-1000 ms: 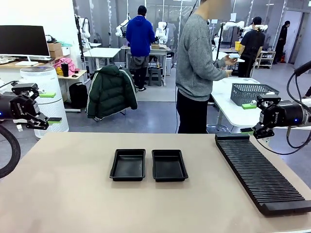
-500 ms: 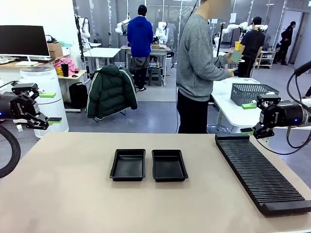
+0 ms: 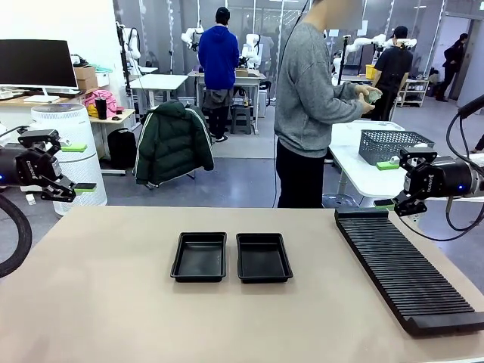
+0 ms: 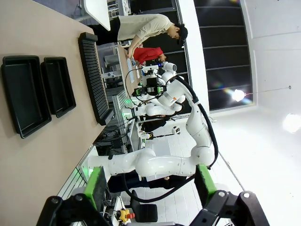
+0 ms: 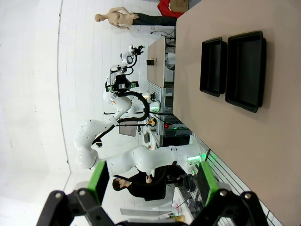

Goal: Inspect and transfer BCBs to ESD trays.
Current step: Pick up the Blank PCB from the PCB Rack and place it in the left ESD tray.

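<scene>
Two ESD trays lie side by side mid-worktop. We note the left claw open off the left edge, and the right claw open by the ribbed rack's far end. Beyond, the person's hands hold a pale green board.

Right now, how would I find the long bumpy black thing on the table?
Start at the wide beige table. Two shallow black plastic trays sit side by side mid-table. The long black ribbed rack lies right of them, far longer and covered in slots.
</scene>
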Robot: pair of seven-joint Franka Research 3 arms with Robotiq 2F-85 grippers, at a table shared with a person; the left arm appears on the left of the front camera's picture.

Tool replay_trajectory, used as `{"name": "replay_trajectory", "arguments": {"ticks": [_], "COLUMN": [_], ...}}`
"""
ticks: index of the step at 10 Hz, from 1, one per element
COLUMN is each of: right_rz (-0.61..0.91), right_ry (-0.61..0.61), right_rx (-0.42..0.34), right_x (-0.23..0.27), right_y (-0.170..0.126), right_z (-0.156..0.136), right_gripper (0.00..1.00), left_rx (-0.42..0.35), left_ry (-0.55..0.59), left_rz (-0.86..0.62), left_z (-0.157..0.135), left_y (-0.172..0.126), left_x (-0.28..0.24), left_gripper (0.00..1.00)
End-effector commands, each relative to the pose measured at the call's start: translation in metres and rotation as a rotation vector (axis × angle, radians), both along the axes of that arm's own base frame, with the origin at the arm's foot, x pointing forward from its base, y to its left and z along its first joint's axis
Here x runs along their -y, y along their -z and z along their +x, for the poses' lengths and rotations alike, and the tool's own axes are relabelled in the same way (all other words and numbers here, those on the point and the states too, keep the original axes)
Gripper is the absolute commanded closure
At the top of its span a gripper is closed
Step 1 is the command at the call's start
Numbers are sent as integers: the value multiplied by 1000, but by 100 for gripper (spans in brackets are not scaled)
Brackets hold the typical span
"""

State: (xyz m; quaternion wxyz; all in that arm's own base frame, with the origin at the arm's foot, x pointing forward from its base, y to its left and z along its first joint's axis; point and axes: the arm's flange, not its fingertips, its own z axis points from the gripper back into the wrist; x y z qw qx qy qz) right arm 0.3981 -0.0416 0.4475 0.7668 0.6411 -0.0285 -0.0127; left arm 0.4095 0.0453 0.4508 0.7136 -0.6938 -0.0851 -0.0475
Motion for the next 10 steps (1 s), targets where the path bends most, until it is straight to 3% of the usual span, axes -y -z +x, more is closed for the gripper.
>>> {"name": "replay_trajectory", "arguments": {"ticks": [1, 10], "right_rz": [0, 0], "right_ry": [-1, -1], "right_rx": [3, 3], "right_x": [-1, -1], "right_y": [-1, -1], "right_z": [-1, -1], "right_gripper": [0, 0], "left_rx": [0, 0], "left_ry": [-1, -1], "left_rz": [-1, -1], "left_z": [0, 0], "left_y": [0, 0], "left_x": [0, 0], "left_gripper": [0, 0]}}
